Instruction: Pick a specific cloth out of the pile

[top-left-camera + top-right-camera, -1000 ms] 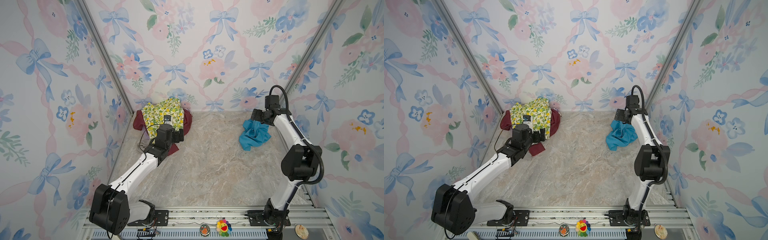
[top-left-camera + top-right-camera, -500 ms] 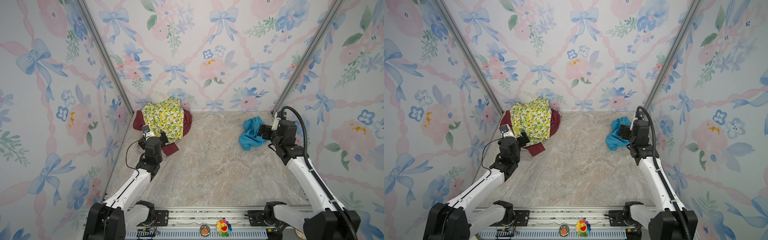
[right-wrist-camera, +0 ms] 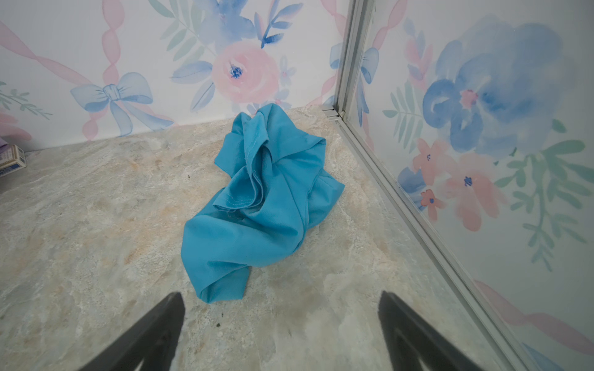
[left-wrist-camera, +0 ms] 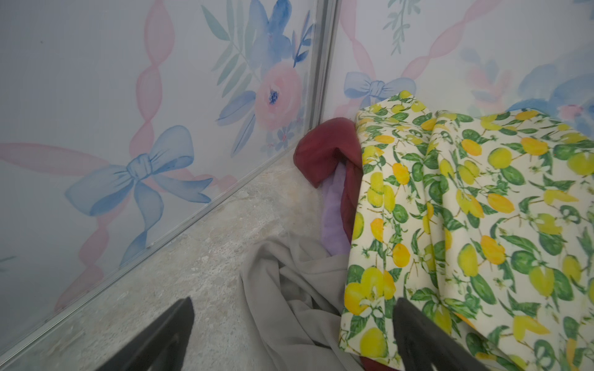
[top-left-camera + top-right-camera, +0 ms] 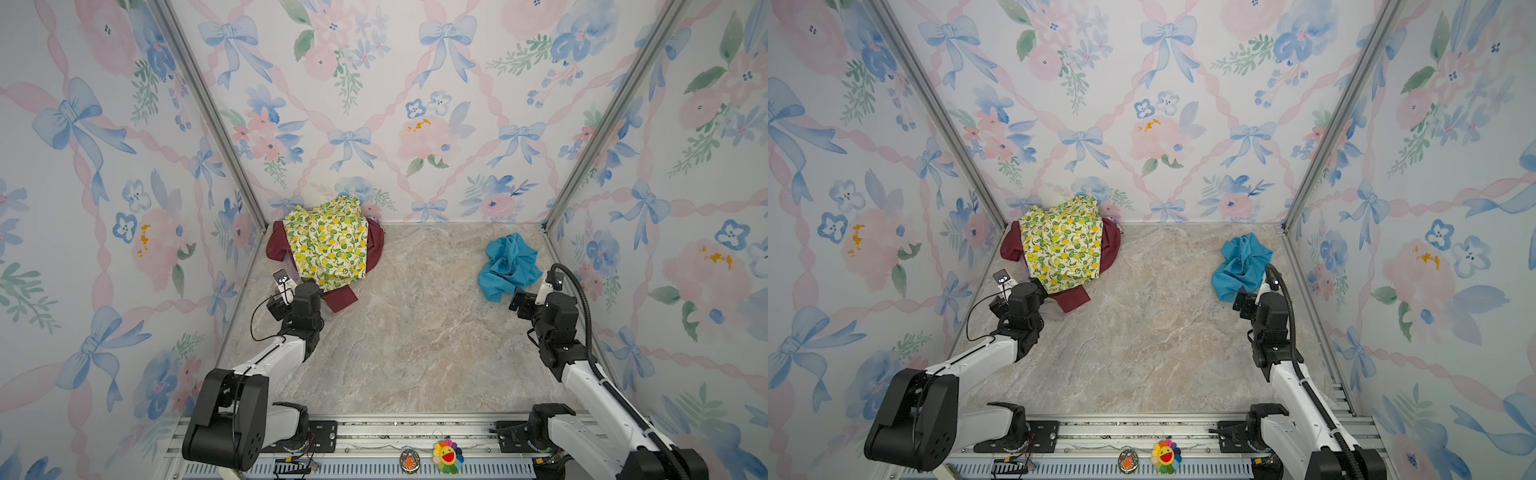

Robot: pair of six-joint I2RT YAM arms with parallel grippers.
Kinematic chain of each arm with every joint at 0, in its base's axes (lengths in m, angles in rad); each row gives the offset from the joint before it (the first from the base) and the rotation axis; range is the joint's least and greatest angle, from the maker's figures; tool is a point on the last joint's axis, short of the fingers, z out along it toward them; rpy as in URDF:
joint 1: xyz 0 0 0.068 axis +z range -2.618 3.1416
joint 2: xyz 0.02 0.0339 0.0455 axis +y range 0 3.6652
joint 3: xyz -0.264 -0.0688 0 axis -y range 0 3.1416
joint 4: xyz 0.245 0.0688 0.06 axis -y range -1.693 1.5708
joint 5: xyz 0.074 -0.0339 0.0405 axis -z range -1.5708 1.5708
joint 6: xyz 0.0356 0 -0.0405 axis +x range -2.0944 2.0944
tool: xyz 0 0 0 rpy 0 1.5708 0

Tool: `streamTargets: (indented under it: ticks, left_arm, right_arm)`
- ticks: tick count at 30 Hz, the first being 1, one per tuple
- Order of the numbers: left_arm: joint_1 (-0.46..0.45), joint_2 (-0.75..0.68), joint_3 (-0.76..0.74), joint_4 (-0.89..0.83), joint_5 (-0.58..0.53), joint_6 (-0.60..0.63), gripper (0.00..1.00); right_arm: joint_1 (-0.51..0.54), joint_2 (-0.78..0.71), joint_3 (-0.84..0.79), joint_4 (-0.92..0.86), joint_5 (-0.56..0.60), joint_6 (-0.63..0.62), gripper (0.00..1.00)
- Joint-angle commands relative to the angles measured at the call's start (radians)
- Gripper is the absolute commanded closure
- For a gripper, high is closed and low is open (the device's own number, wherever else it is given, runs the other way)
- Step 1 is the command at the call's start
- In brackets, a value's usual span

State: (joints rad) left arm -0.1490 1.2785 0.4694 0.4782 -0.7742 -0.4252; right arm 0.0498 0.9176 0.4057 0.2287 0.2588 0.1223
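Observation:
The cloth [image 5: 508, 266] [image 5: 1241, 264] is plain turquoise and lies crumpled alone by the back right corner. My right gripper [image 3: 281, 295] [image 5: 538, 300] is open and empty just in front of the cloth [image 3: 260, 199], not touching it. The pile [image 5: 328, 245] [image 5: 1065, 245] sits in the back left corner: a lemon-print cloth [image 4: 466, 225] on top, dark maroon [image 4: 321, 151] beneath, and a beige piece [image 4: 289, 289] and a lilac piece [image 4: 334, 218] at its edge. My left gripper [image 4: 294, 302] [image 5: 296, 296] is open at the pile's near edge, above the beige piece, holding nothing.
Floral walls close in the back and both sides, with metal corner posts [image 5: 582, 141]. A small box [image 3: 11, 159] lies by the back wall. The front rail [image 5: 395, 432] carries a sunflower toy [image 5: 446, 456].
Both arms have drawn back towards the front. The right gripper has left the turquoise cloth near the back wall; the left has come off the top of the pile. Both cloth heaps lie still.

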Motion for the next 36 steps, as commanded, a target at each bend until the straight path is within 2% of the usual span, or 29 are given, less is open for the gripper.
streamTargets:
  ticks: [1,7,12,13,15,19,23,25,27,33,36]
  left_arm:
    - [0.026,0.027,-0.023,0.052,-0.060,-0.033,0.02]
    - [0.035,0.127,-0.053,0.212,-0.019,0.065,0.02]
    - [0.030,0.185,-0.120,0.447,0.081,0.169,0.02]
    - [0.028,0.188,-0.155,0.538,0.114,0.188,0.02]
    - [0.016,0.214,-0.151,0.570,0.150,0.224,0.02]
    - [-0.053,0.246,-0.189,0.696,0.272,0.372,0.02]
    - [-0.005,0.239,-0.245,0.774,0.402,0.352,0.02]
    - [-0.001,0.292,-0.290,0.921,0.467,0.388,0.02]
    - [0.009,0.268,-0.276,0.852,0.479,0.372,0.02]
    - [0.022,0.272,-0.276,0.858,0.501,0.364,0.02]
    - [0.022,0.273,-0.275,0.859,0.500,0.363,0.02]
  right_arm:
    - [0.010,0.035,-0.068,0.194,0.046,0.007,0.03]
    - [0.011,0.164,-0.145,0.401,0.085,-0.001,0.03]
    - [0.050,0.280,-0.182,0.585,0.129,-0.041,0.03]
    - [0.056,0.287,-0.179,0.592,0.127,-0.054,0.03]
    - [0.056,0.307,-0.166,0.593,0.135,-0.056,0.03]
    - [0.058,0.335,-0.147,0.598,0.118,-0.064,0.03]
    - [0.059,0.352,-0.141,0.613,0.105,-0.068,0.03]
    - [0.059,0.358,-0.127,0.591,0.099,-0.069,0.03]
    - [0.059,0.365,-0.118,0.584,0.097,-0.070,0.03]
    - [0.056,0.376,-0.103,0.568,0.095,-0.067,0.03]
    - [0.054,0.415,-0.103,0.624,0.082,-0.094,0.03]
